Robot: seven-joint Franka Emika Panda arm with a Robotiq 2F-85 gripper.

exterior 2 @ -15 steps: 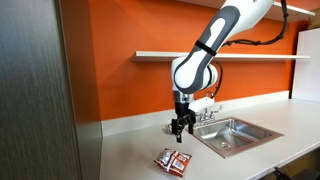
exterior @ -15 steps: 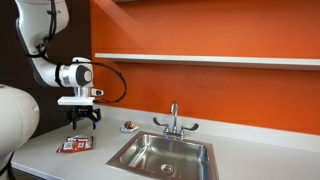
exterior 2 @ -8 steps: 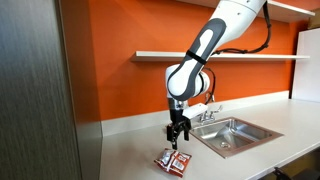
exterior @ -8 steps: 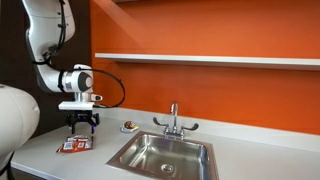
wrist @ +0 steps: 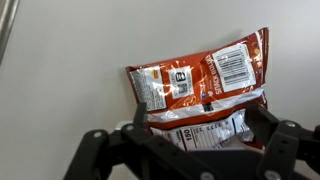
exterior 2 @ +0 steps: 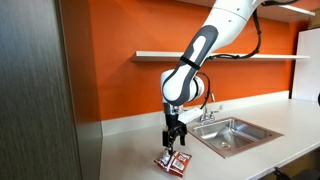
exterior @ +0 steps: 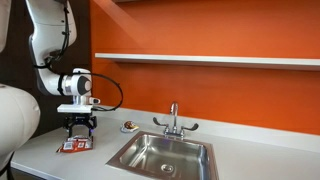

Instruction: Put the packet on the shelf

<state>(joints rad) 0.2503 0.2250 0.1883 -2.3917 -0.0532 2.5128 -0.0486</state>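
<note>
One red packet (wrist: 200,90) lies flat on the grey tabletop (wrist: 80,40); my gripper (exterior: 80,127) hangs just above it, fingers (wrist: 100,155) apart and empty. Pinching the flat packet too shallowly, I judge, could let it slide away or drop before reaching the shelf (exterior: 200,59).
</note>
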